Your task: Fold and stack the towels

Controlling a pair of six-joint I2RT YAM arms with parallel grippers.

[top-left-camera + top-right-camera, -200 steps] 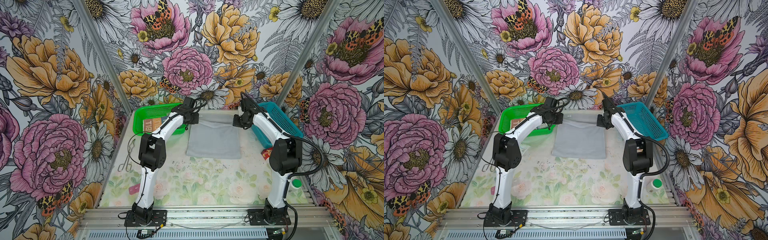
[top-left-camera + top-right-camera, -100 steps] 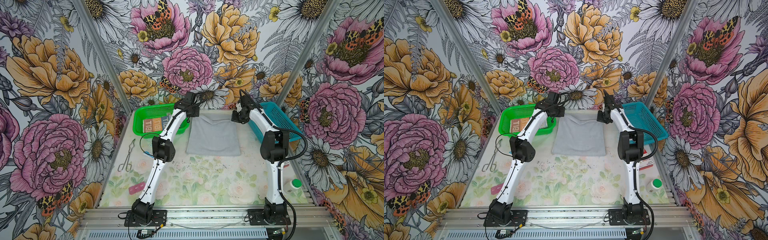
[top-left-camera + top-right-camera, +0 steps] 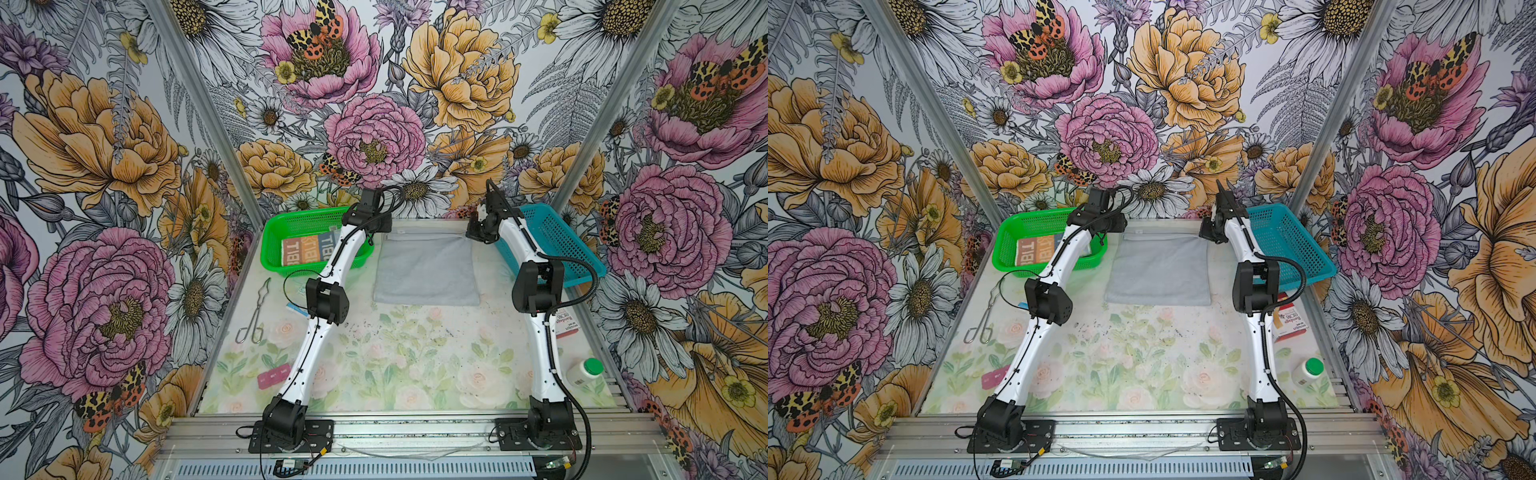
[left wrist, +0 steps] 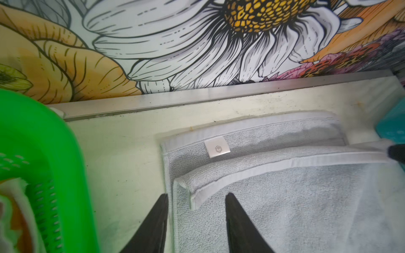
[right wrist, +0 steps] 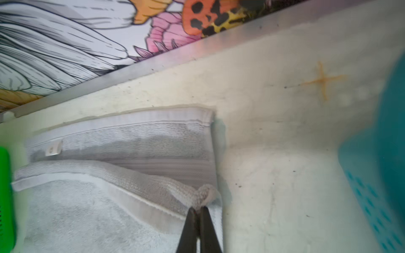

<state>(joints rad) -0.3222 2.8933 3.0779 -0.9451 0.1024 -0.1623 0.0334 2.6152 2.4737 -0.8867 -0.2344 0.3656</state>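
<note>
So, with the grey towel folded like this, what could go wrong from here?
1. Only the right pincer is shut on a corner of the grey towel; the left pincer is open, so a pull could skew the fold.
2. The upper hem lies short of the lower hem, so the fold may end uneven.
3. The left pincer is close to the green basket and might bump it.

A grey towel lies flat between the green basket and teal basket.
</note>
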